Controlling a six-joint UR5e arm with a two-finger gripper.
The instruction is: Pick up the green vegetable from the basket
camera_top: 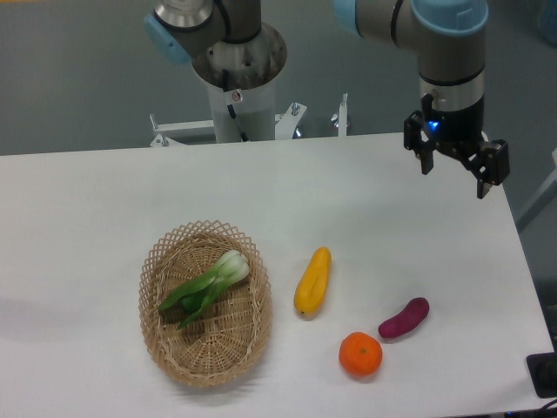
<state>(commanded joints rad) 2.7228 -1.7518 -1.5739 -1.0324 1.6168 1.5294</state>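
Observation:
The green vegetable (207,283) lies inside the basket (165,348) at the lower left of the table, its pale stem end pointing up-right and its dark leaves down-left. The basket is oval, tan wicker with a lacy rim. My gripper (456,174) hangs far off at the upper right, above the table's back right corner. Its two black fingers stand apart with nothing between them, so it is open.
A yellow squash-like vegetable (312,280) lies just right of the basket. Further right sit an orange fruit (360,354) and a purple eggplant-like piece (404,317). The robot base (237,78) stands behind the table's back edge. The table's right edge runs near the gripper.

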